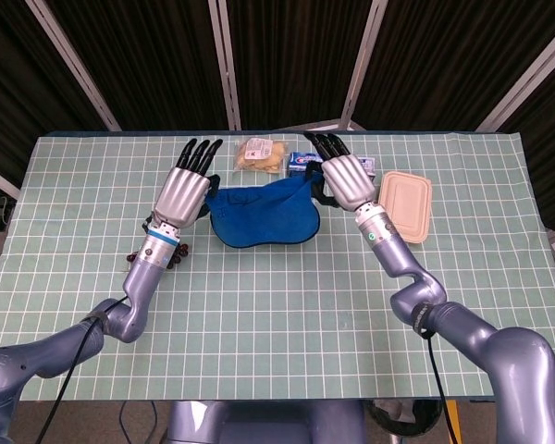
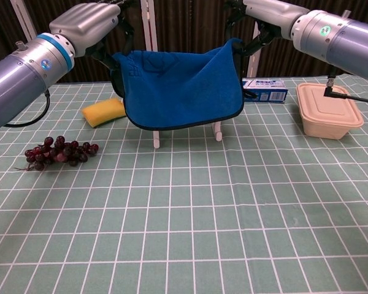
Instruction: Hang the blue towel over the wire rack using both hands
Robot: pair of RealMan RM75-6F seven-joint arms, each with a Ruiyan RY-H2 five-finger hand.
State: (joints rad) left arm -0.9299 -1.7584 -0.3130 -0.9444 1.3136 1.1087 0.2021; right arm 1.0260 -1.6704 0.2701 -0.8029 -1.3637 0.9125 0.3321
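Observation:
The blue towel hangs over the wire rack, whose white feet show below its hem. The rest of the rack is hidden by the cloth. My left hand pinches the towel's left top corner, with its other fingers stretched out. At the right top corner my right hand pinches the cloth the same way. Both corners stand a little higher than the sagging top edge between them.
A bunch of dark grapes and a yellow sponge lie left of the rack. Behind it sit a toothpaste box and a snack bag. A beige lidded container stands at the right.

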